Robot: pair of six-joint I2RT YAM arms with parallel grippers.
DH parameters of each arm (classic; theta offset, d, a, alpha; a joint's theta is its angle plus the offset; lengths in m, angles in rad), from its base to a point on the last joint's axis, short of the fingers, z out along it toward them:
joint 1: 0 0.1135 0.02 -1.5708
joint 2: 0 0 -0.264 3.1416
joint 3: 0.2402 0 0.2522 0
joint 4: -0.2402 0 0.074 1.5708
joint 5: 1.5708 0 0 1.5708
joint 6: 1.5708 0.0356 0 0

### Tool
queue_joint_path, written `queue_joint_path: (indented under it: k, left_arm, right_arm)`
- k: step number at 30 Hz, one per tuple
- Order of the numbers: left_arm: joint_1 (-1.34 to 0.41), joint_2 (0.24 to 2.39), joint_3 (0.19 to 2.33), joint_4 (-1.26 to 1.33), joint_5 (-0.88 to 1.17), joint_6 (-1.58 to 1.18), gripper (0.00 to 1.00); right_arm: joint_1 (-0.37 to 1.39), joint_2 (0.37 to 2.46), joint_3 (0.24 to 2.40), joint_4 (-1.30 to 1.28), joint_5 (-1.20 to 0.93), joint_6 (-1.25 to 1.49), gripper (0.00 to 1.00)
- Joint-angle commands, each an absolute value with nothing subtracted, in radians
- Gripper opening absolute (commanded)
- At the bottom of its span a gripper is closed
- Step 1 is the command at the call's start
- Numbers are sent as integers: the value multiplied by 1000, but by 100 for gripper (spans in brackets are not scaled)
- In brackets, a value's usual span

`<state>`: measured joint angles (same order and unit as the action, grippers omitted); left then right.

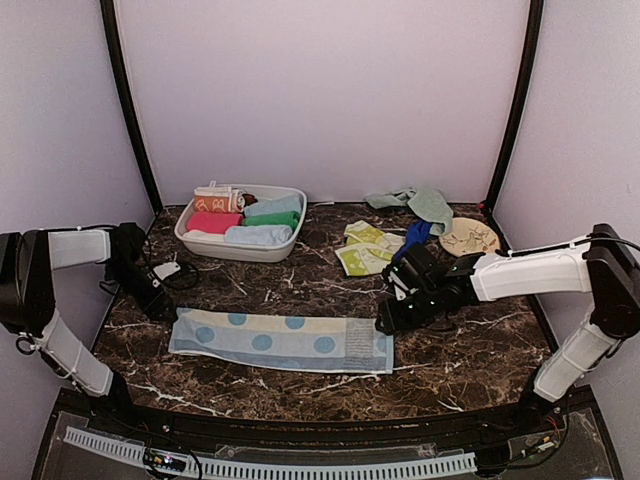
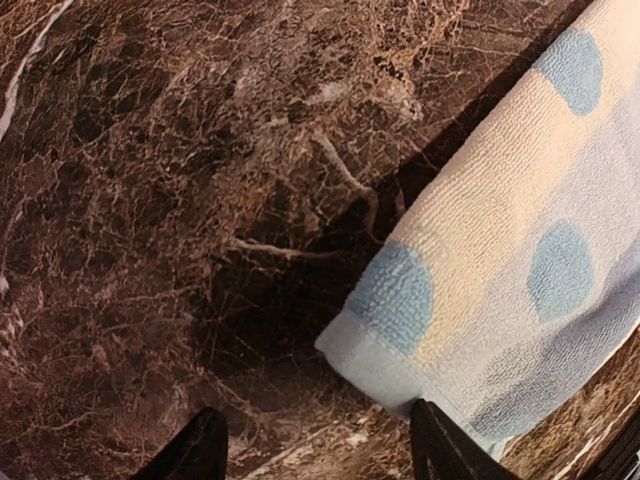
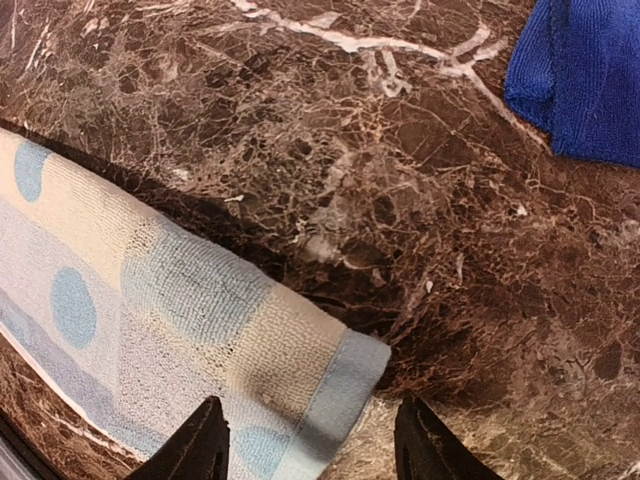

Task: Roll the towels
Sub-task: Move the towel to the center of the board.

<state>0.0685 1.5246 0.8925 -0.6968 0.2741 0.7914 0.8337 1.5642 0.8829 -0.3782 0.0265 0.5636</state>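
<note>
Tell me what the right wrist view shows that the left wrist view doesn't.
Only the right wrist: a dark blue towel at upper right, and the right-end corner of the spotted towel. Only the left wrist: that towel's left-end corner. Both: the towel flat on the marble table, with the left end effector and right end effector open at their corners, gripping nothing.

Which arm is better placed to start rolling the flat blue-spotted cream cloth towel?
Right, probably: an end of the blue-spotted cream cloth towel lies within the open right gripper; the open left gripper brackets mostly bare marble table.
</note>
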Motion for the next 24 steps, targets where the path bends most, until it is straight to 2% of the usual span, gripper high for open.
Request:
queue_joint_path:
  k: [1, 4, 8, 10, 12, 13, 15, 17, 18, 20, 24]
  left_arm:
    - [83, 1545, 935, -767, 383, 727, 65]
    - [83, 1582, 974, -794, 431, 705, 64]
    - [83, 1629, 1015, -797, 451, 676, 62]
    - [83, 1652, 1021, -782, 446, 659, 57]
    - [83, 1674, 1019, -771, 440, 656, 48]
    - [83, 1683, 1016, -765, 436, 658, 37]
    - [83, 1699, 1011, -749, 424, 656, 23]
    - [83, 1711, 1015, -752, 425, 656, 5]
    - [83, 1712, 1018, -754, 425, 655, 0]
    - [83, 1703, 1020, -756, 429, 654, 0]
    - [83, 1685, 1030, -757, 422, 650, 0]
  right_arm:
    - [824, 1552, 856, -311, -3, 590, 51]
    - [823, 1566, 856, -280, -24, 604, 44]
    - [815, 1580, 853, -252, -33, 616, 39]
    - [810, 1587, 846, -235, -34, 617, 32]
    - [804, 1586, 841, -215, -42, 623, 21]
    - [800, 1586, 841, -209, -47, 624, 19]
    - [796, 1587, 847, -207, -51, 623, 15]
    - [793, 1588, 855, -211, -48, 622, 10]
    - [791, 1587, 858, -214, -46, 621, 7]
    - [787, 1587, 861, -216, -43, 623, 1]
    - [785, 1575, 852, -228, -28, 627, 0]
